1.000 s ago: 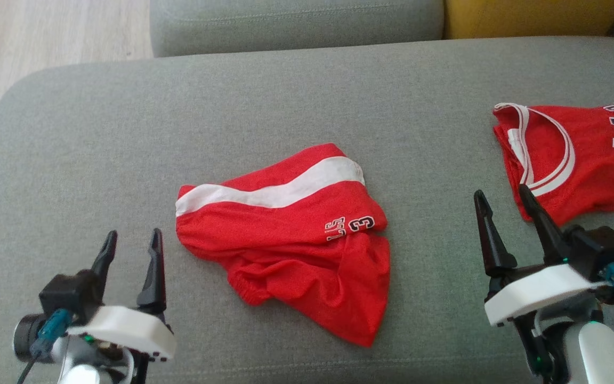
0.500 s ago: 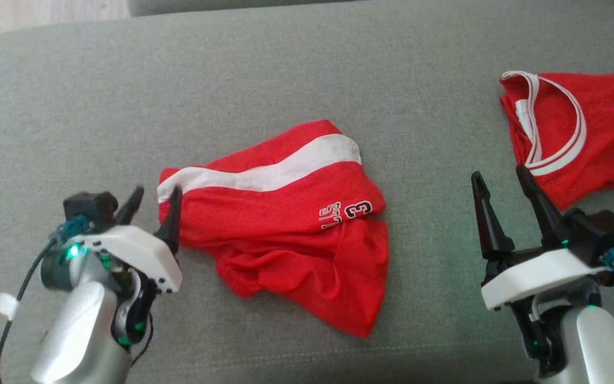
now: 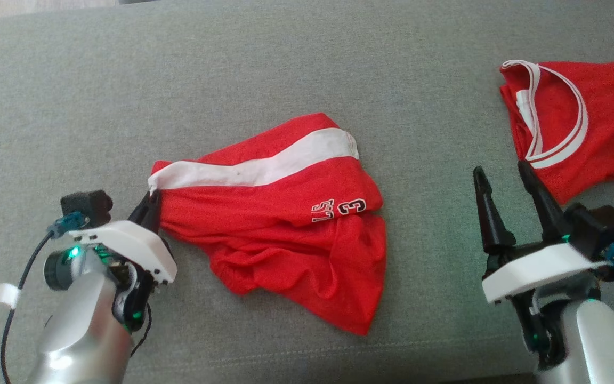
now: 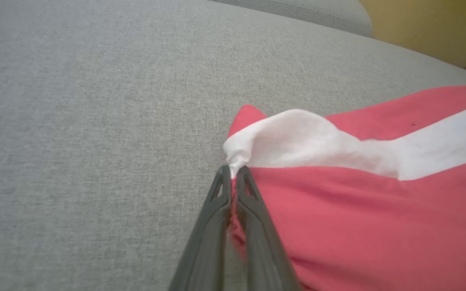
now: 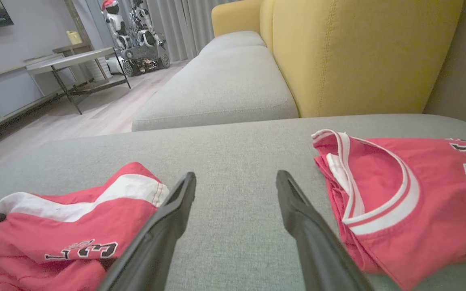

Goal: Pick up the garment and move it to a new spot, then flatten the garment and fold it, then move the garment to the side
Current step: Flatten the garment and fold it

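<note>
— So where are the shorts [image 3: 285, 229]?
— Middle of the frame, crumpled on the grey sofa [image 3: 285, 64]. The left hand [image 3: 150, 202], lower left, is pinching their white-striped corner (fingers pressed tight on the cloth).
— And the right hand [image 3: 501, 170]?
— Lower right, fingers spread, holding nothing, just beside a red jersey [image 3: 568, 128].

Wide bare sofa seat [image 3: 435, 160] btwn shorts [image 3: 275, 224] & jersey [image 3: 595, 138], room to pass; jersey lies just ahead of my R gripper [image 3: 500, 168].
</note>
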Tool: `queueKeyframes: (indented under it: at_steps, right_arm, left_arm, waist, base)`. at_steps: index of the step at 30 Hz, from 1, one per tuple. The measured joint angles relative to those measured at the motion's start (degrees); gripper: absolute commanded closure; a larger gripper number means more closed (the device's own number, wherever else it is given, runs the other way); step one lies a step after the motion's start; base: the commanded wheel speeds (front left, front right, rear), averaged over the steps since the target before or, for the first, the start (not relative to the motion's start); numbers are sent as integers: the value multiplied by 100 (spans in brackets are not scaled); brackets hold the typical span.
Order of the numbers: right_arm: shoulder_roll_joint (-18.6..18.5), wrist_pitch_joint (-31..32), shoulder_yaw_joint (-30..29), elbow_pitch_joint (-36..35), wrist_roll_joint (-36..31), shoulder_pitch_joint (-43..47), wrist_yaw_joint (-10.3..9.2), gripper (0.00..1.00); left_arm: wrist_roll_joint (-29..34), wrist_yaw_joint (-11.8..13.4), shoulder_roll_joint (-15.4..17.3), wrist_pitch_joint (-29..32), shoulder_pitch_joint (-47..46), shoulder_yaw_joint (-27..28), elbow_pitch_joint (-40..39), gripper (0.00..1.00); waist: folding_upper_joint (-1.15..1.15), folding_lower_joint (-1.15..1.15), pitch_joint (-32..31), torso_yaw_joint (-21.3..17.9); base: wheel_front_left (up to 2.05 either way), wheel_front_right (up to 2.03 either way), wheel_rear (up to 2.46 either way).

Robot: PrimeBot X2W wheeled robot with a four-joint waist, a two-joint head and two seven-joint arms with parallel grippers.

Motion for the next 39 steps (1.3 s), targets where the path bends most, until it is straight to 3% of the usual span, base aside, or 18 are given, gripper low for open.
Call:
queueKeyframes:
  at_steps: [8,11,19,26,27,28,33,39]
  right_arm:
    - [-249,-111,19,549,80,-835,0,0]
    - [-443,-2,498,1448,303,-1650,0,0]
    - [-447,116,1664,3441,834,-2646,0,0]
    - [-388,101,2235,4443,1207,-3092,0,0]
    - [-386,62,2298,4544,1288,-3149,0,56]
    - [-387,27,2372,4630,1361,-3212,0,100]
    - [-396,-357,2648,4851,1629,-3414,0,100]
    - [-609,-977,2783,4629,1805,-3410,0,100]
  left_arm:
    - [67,-56,-83,-431,-292,-121,261,100]
    - [125,-94,-234,-485,-506,-224,294,100]
    - [160,-198,-416,-655,-755,-392,437,100]
    - [160,-247,-450,-770,-780,-443,488,100]
    - [160,-248,-452,-779,-789,-449,488,100]
    - [160,-250,-454,-781,-801,-455,487,100]
    - [160,-250,-448,-832,-808,-454,397,100]
    - [276,-185,-325,-880,-675,-335,-336,100]
  waist:
    - [0,0,51,147]
    - [0,0,133,323]
    - [0,0,347,710]
    - [0,0,441,834]
    - [0,0,450,843]
    - [0,0,457,851]
    - [0,0,449,872]
    - [0,0,281,815]
  base:
    - [0,0,0]
    - [0,0,0]
    - [0,0,0]
    - [0,0,0]
    - [0,0,0]
    - [0,0,0]
    - [0,0,0]
    - [0,0,0]
